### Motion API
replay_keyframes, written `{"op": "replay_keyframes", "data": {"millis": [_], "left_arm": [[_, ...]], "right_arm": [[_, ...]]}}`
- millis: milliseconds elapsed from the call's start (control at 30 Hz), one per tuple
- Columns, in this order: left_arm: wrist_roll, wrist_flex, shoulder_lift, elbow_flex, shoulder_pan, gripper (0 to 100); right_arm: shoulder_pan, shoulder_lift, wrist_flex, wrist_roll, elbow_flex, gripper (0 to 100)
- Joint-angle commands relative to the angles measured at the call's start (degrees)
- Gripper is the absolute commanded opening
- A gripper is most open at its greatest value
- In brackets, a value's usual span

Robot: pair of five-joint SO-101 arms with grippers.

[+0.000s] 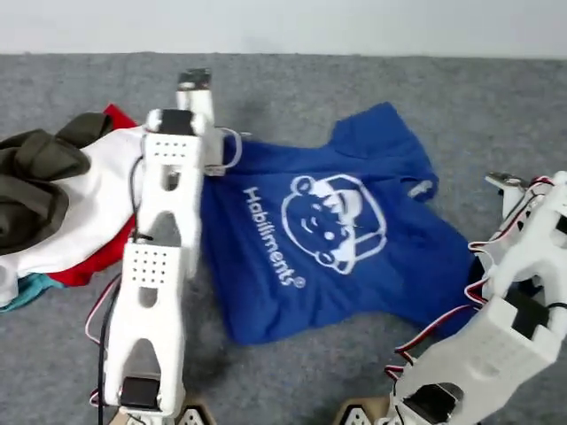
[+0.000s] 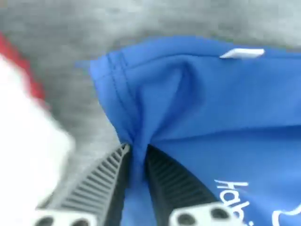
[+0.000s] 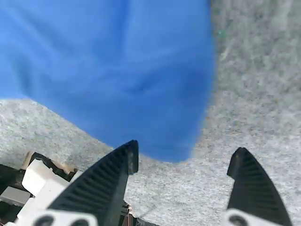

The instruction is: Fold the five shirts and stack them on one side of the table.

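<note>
Blue shirt [image 1: 337, 248] lies spread print-up across the middle of the grey tabletop [image 1: 292, 372]. The left gripper [image 2: 136, 150] is clamped on a fold at the shirt's edge, on the side facing the heap, and the cloth bunches between its ribbed fingers [image 2: 94, 188]. The right gripper [image 3: 187, 148] is spread wide and holds nothing, above the shirt's corner towards the tabletop's right edge. At the left edge four more shirts lie in a loose heap: a white shirt [image 1: 80, 212] over a red shirt [image 1: 97, 261], an olive shirt [image 1: 35, 177] crumpled on top, and a teal shirt [image 1: 27, 288] peeking out underneath.
</note>
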Motion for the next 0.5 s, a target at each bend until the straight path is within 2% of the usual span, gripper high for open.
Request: {"op": "replay_keyframes", "data": {"millis": [0, 167, 300, 467], "left_arm": [[-0.35, -0.88, -0.53, -2.33, -2.29, 3], [0.62, 1.05, -1.14, -2.86, -2.46, 17], [6.33, 1.05, -3.69, -3.03, -2.37, 31], [6.07, 1.14, -7.56, -2.95, -2.2, 32]], "right_arm": [[-0.57, -3.65, 2.15, 0.09, -0.53, 30.7], [-0.66, -3.65, 2.15, 0.09, -0.35, 30.7], [-0.75, -3.65, 2.24, 0.18, -0.26, 31.0], [-0.75, -4.09, 2.24, 0.18, -0.44, 31.0]]}}
